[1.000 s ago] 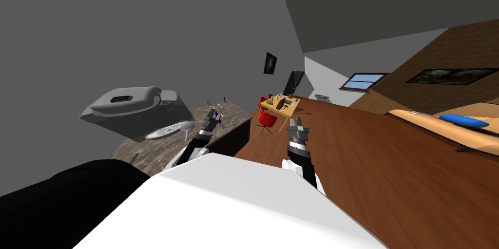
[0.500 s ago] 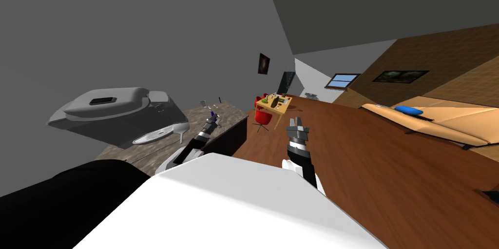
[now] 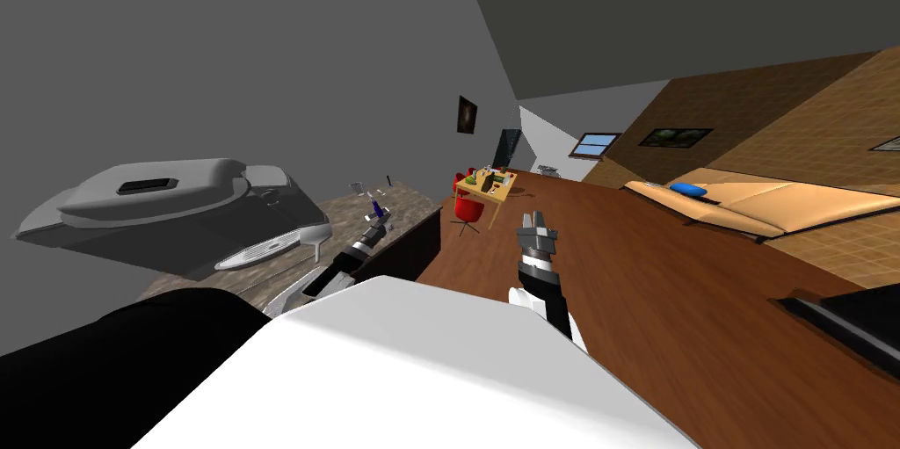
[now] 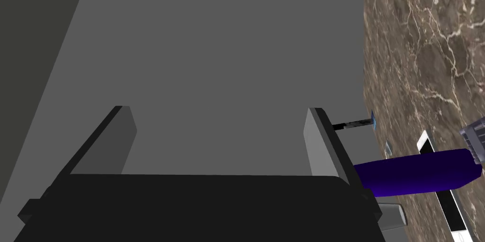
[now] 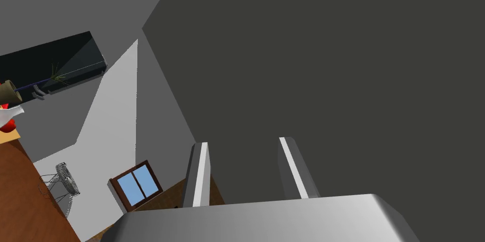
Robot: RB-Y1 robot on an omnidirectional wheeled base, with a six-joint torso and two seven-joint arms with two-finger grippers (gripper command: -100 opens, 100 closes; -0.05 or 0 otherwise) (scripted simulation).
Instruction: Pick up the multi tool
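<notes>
**Left wrist view: multi tool lay outside the spread fingers, grasp not yet lined up**

Left wrist view showed the left gripper [image 4: 218, 110] with its two fingers spread wide. Nothing but a plain grey wall showed between them. The multi tool [image 4: 417, 172], a dark blue body with a grey end piece, lay on the brown veined counter [image 4: 421, 40]. It sat just outside one finger, close to that finger's base and not in the gap. From there its length ran out sideways, away from the hand. A flat white slab like a phone [image 4: 450, 208] lay just past the tool on the side away from the hand, and a thin dark rod with a blue tip [image 4: 354, 123] lay near the same fingertip.

The right gripper [image 5: 243, 142] hung out over the wooden floor, well apart from the counter. Its fingers were parted by a narrower gap and held nothing.

The step in hand looked like the approach, with no grasp made yet. To do it well, the hand probably needed to shift sideways toward the tool until the blue body sat centred between the fingers. It likely also had to tip down toward the counter, since it was pointing at the wall. Turning the wrist would let the fingers press on the tool's two long sides, not its ends. The fingers were best kept wide until both tips had cleared the tool. Otherwise the near finger could nudge it into the white slab or roll it away.
</notes>
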